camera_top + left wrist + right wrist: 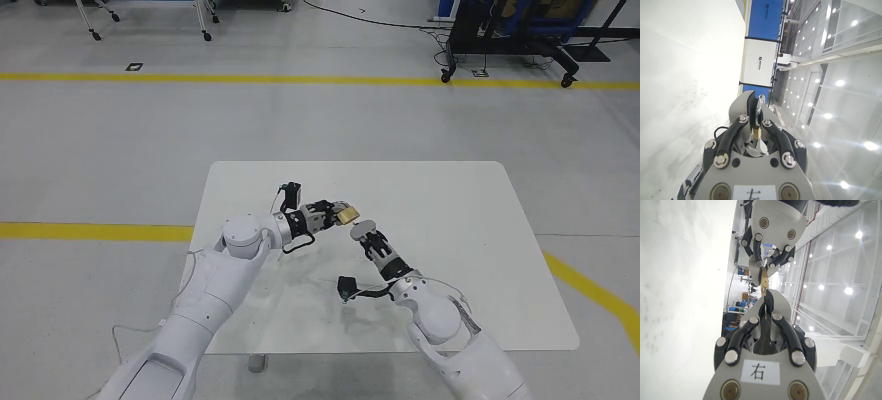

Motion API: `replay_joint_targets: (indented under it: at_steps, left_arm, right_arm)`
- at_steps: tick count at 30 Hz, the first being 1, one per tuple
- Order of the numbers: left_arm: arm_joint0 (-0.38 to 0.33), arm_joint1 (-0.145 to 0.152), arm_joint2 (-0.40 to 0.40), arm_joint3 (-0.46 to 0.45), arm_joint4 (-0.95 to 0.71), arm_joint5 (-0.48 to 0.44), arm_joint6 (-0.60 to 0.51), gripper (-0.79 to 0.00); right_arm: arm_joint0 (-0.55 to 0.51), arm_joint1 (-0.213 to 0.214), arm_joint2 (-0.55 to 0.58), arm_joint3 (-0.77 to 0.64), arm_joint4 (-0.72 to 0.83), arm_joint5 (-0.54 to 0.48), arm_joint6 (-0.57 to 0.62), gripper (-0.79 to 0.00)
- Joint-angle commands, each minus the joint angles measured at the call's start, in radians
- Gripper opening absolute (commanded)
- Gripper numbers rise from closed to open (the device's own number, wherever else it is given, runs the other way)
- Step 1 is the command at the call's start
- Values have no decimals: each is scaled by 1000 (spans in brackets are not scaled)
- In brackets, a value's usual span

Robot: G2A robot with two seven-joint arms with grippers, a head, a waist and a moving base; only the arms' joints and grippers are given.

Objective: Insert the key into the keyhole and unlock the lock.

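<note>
Brass lock [347, 214] hangs above the middle of the white table [450, 260], pinched between the fingers of my left gripper [338, 212]. My right gripper [360, 231] is pressed together on the key [765, 308], its tip against the lock's near end; how deep it sits, I cannot tell.

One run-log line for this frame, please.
left gripper: shut on lock | right gripper: shut on key | key tip at lock's end, insertion unclear | both over table
</note>
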Motion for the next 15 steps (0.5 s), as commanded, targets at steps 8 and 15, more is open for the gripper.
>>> replay_joint_targets:
  at_steps: [8,15]
  left_arm:
    - [-3,-1,5,4,7,2,-5,-785]
    - [-4,-1,6,5,11,-6,-2,-785]
  right_arm:
    - [19,-6,-12,7,5,-42,14,-785]
    - [26,-10,-16,11,5,-53,20,-785]
